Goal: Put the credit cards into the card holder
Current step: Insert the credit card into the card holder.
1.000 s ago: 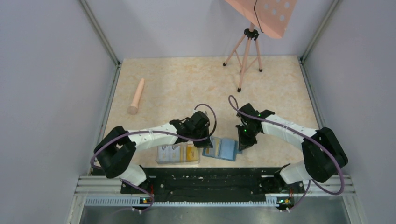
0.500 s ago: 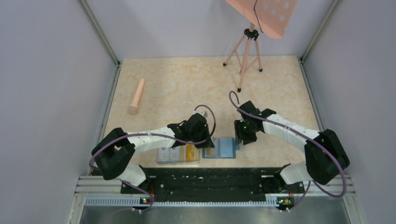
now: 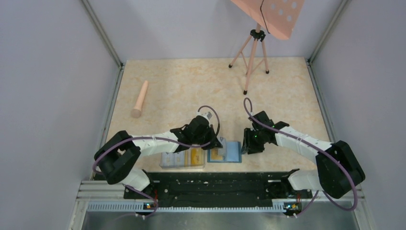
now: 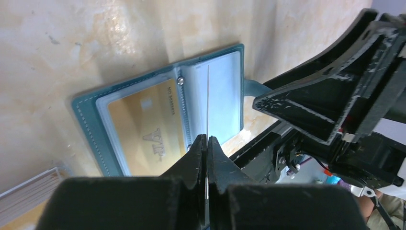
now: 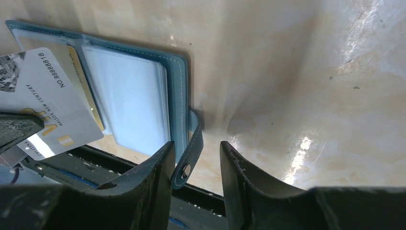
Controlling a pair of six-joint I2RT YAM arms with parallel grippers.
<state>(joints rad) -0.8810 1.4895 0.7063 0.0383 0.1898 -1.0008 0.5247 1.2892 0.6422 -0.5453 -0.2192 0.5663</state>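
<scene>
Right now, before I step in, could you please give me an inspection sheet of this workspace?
Surface: beige marbled table, glossy.
Job's things: card holder lies open, a gold card in one pocket; white card held over it; more cards in a clear box.
Clutter: pink cylinder; tripod at the far side.
Grippers: left gripper shut on the white card; right gripper open, astride the holder's snap tab.
Cables: purple cables loop above each wrist.
Surroundings: grey walls; black rail at the near edge.
</scene>
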